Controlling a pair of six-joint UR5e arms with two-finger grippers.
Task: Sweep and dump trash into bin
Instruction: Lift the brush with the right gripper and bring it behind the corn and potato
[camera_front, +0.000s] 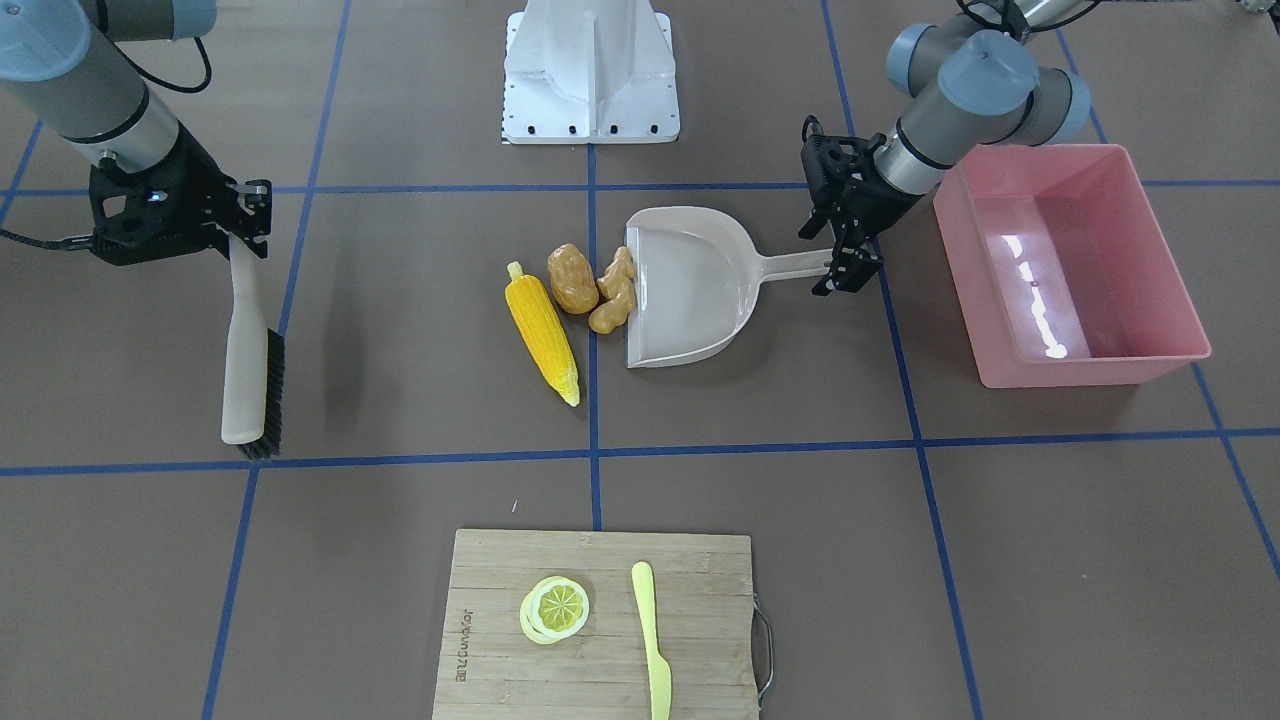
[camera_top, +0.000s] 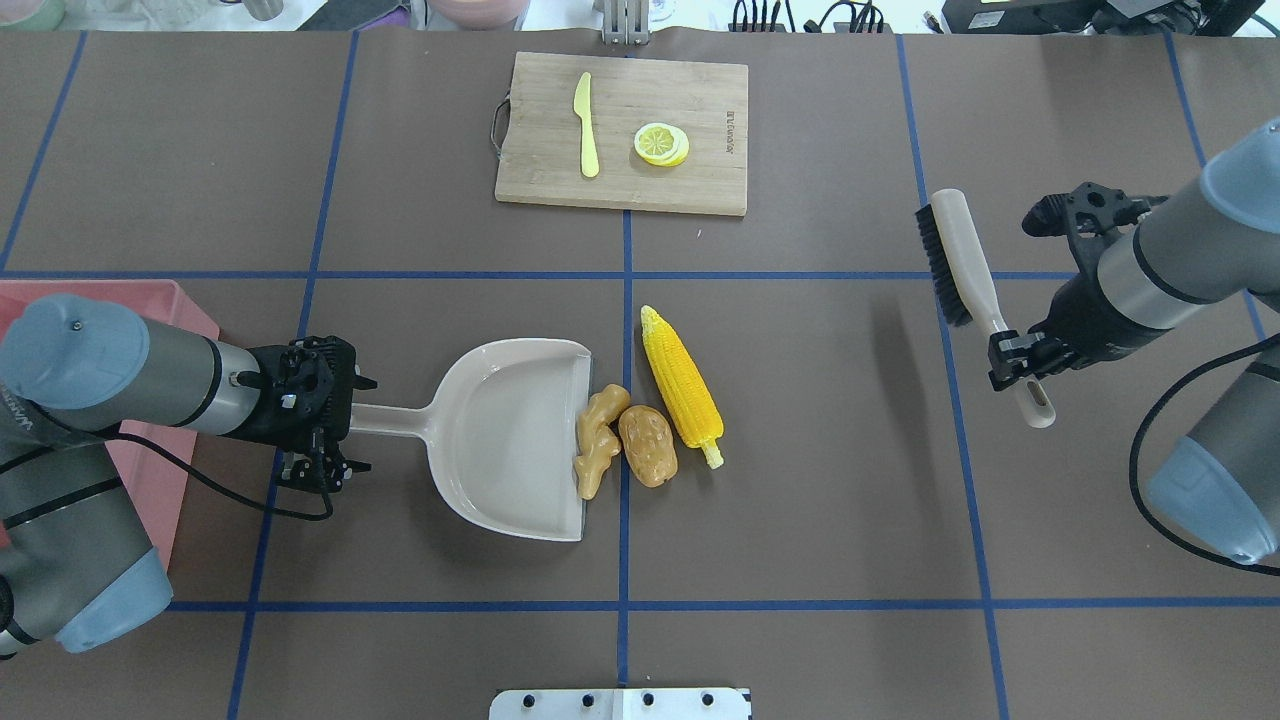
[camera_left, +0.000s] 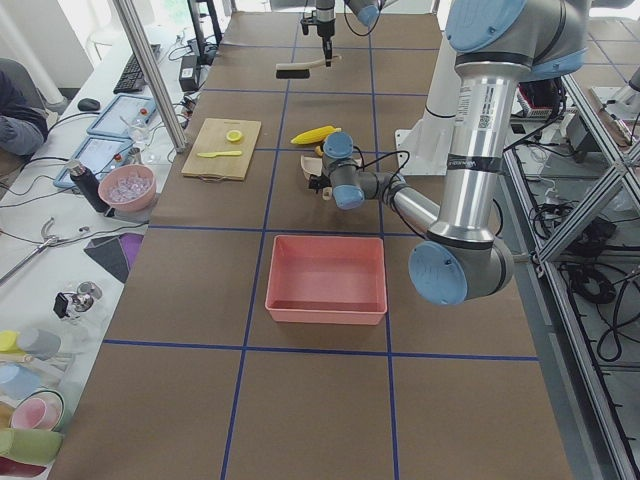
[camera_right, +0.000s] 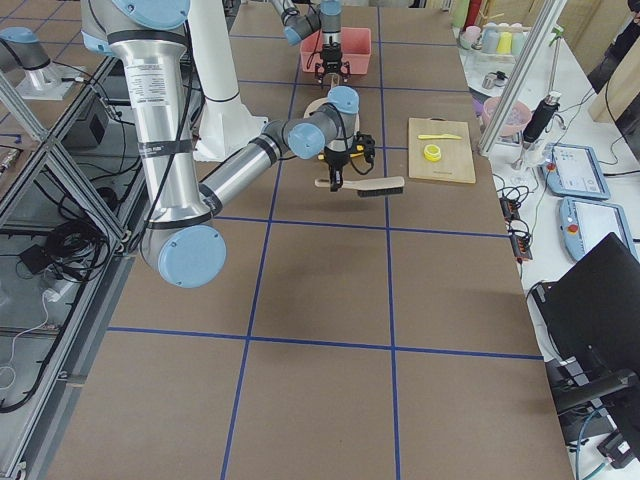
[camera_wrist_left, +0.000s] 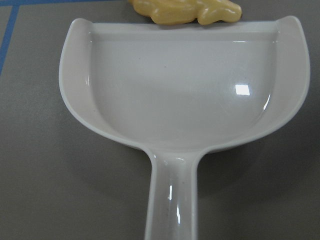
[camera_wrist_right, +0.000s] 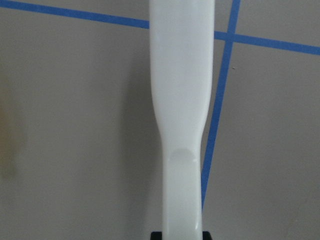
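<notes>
Robot base plate (camera_top: 620, 703): at the bottom centre of the overhead view, nearest the camera. Left gripper (camera_top: 345, 422): at the middle left, open over the handle end of the dustpan (camera_top: 500, 440), which is laid flat on the table (camera_top: 800, 520) with its open lip turned toward the frame's centre. Bin (camera_top: 140, 300): at the left edge behind the left arm and mostly hidden by it; shown in the front-facing view as an upright tub at the right, just beside the left gripper and well apart from the trash. Ginger root (camera_top: 598, 440): at the frame's centre, lying against the dustpan's lip. Potato (camera_top: 647, 445): touching the ginger root on its right. Corn cob (camera_top: 682, 385): just beside the potato, set at a slant, tip pointed toward the upper left. All three pieces are seen on the table, none inside the dustpan. Right gripper (camera_top: 1015, 360): at the middle right, closed on the handle of a brush (camera_top: 965, 260), which is held off the table with its bristles turned toward the frame's left. Cutting board (camera_top: 540, 120): at the top centre, farthest away, bearing a knife (camera_top: 587, 125) and a lemon slice (camera_top: 661, 143) side by side, apart.
</notes>
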